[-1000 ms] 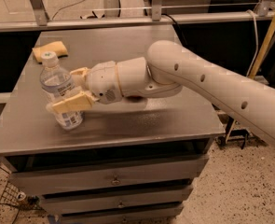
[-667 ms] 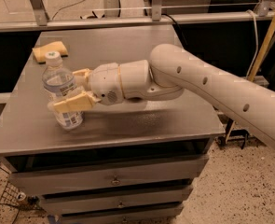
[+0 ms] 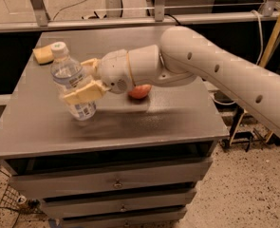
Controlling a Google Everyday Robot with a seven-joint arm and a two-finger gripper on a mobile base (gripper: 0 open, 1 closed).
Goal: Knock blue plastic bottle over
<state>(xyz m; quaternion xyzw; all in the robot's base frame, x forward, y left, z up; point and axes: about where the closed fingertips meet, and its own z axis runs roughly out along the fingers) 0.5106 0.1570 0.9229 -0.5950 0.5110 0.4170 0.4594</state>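
The blue plastic bottle [image 3: 73, 82] is clear with a white cap and a blue-and-white label. It is held tilted over the left part of the grey table [image 3: 144, 122], cap leaning to the back left. My gripper [image 3: 82, 80] comes in from the right. Its tan fingers [image 3: 85, 94] sit on both sides of the bottle's middle and clasp it. The bottle's base is near the table top, and I cannot tell whether it touches.
A red apple [image 3: 139, 92] lies on the table right behind my wrist, partly hidden by it. A yellow sponge [image 3: 43, 55] lies at the back left corner. Drawers run below the table front. A metal rail crosses behind the table.
The bottle was already tilted and now leans only a little more, and has shifted a little to the right with my gripper. The apple now shows behind the wrist.
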